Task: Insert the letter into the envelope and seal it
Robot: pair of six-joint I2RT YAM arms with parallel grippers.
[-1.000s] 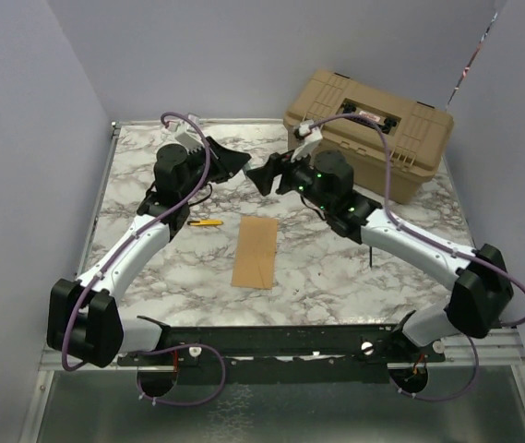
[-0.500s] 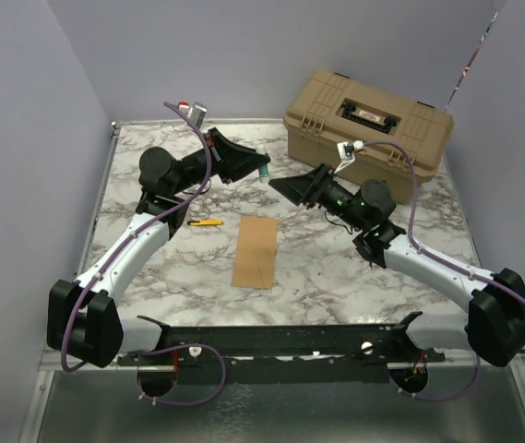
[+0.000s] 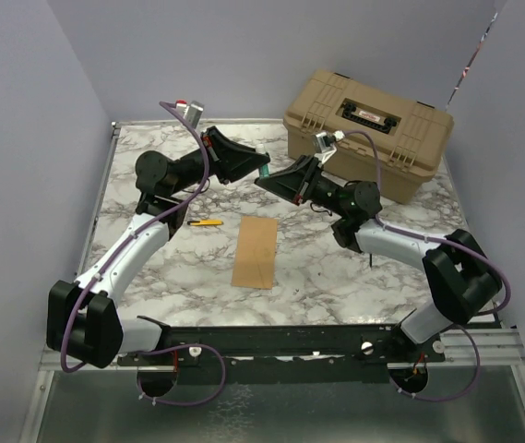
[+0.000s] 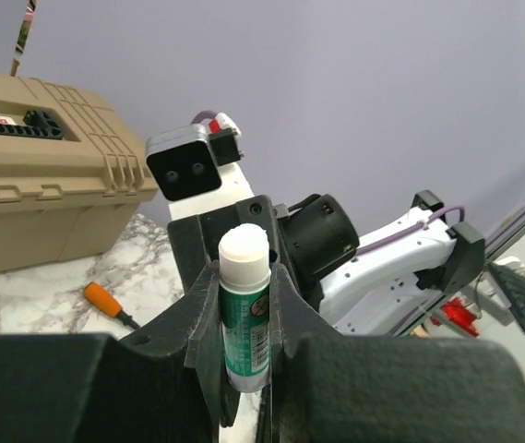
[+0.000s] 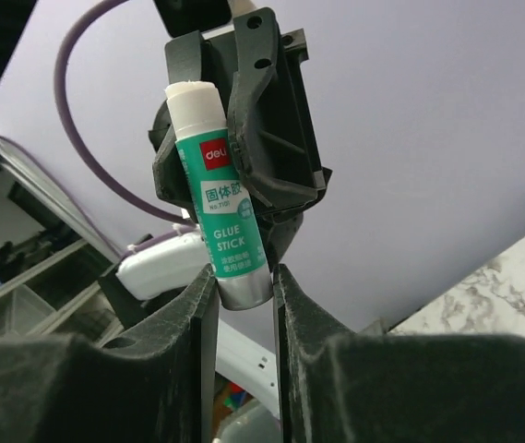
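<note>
A glue stick [image 5: 216,221] is showing teal-green with a white cap and white lettering between the black left gripper [image 4: 244,323] and black right gripper [image 5: 244,286]. Both arms, left [image 3: 137,245] and right [image 3: 400,242], are wearing white shells, black joints and purple cables [image 5: 62,83]. At centre frame, a kraft-brown envelope [image 3: 255,252] is contrasting with a white table [image 3: 327,268] veined grey-brown. At upper right, a tan toolbox [image 3: 368,129] is standing out against pale lavender walls [image 3: 244,55].

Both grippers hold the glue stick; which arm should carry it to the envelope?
Probably right: the right gripper holds the glue stick by its base; the left gripper pinches it near its white end. The envelope lies centrally.
</note>
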